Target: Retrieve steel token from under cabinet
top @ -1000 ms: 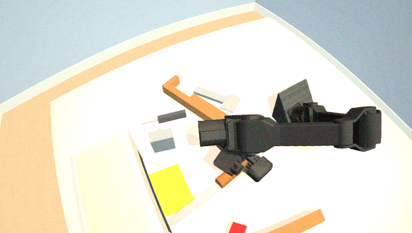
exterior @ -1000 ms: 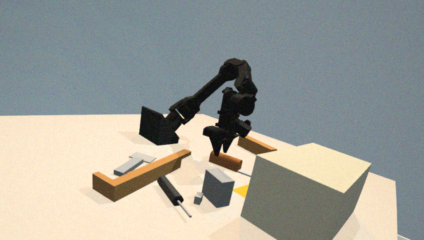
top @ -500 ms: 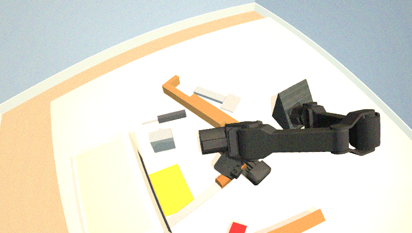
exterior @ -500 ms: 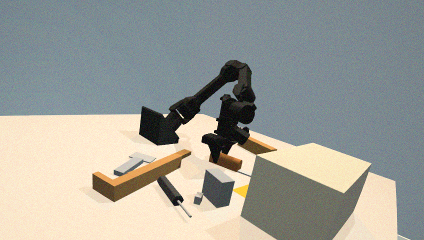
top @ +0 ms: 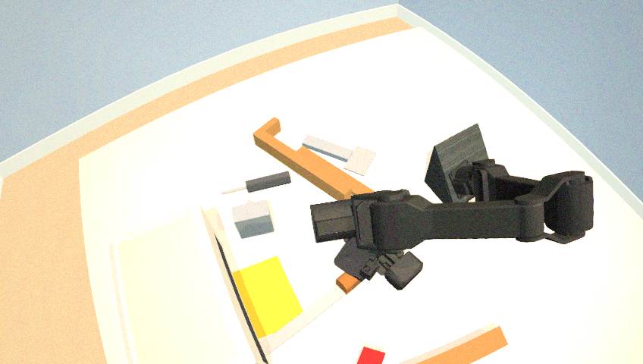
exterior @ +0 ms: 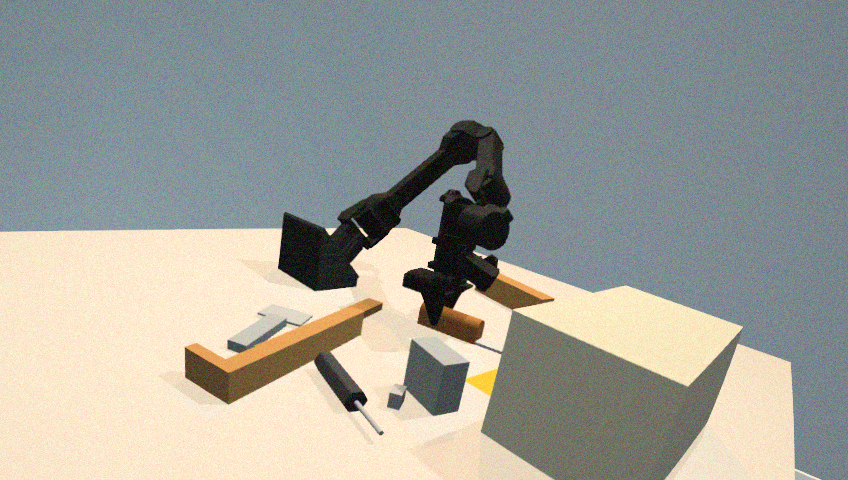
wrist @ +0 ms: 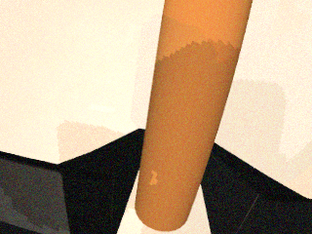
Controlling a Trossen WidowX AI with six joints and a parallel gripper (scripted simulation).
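Jaws closing, about a third open, flanking the orange cylindrical handle [wrist: 195, 92] on the counter [exterior: 89, 297]; firm grip unconfirmed. Stay centred, squeeze evenly before lifting.

Matt orange rod handle [wrist: 195, 92], matt black gripper [wrist: 171, 185], smooth cream cabinet [exterior: 618, 356]

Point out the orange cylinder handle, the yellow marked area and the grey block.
Orange cylinder handle [wrist: 195, 92]: wrist view, mid-shaft.
Yellow marked area [top: 268, 293]: top view, centre.
Grey block [exterior: 437, 374]: exterior view, front face.
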